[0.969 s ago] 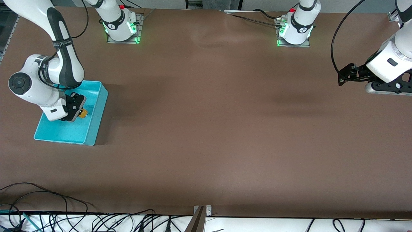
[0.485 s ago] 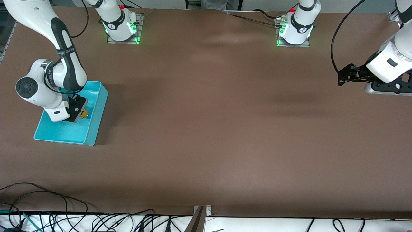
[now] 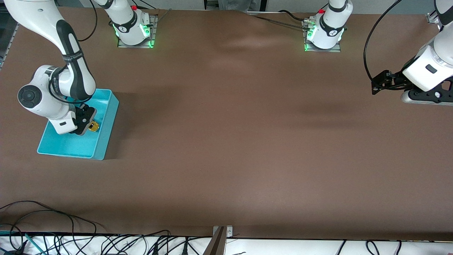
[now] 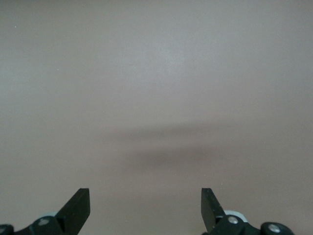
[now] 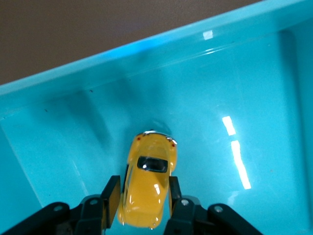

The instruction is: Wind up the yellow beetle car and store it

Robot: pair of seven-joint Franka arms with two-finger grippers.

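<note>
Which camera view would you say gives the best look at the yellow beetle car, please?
The right wrist view: the yellow beetle car fills it from above, between the right tool's fingers inside the turquoise bin. The front view shows only a yellow speck beside that tool. The left wrist view shows none of it.

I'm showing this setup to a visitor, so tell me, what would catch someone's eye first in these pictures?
The bright turquoise plastic bin at the right arm's end of the brown table stands out first. Inside it sits the tiny yellow beetle-shaped toy car, framed between the fingers of the right end effector, which reaches down into the bin. The left end effector waits open over bare table at the left arm's end.
</note>
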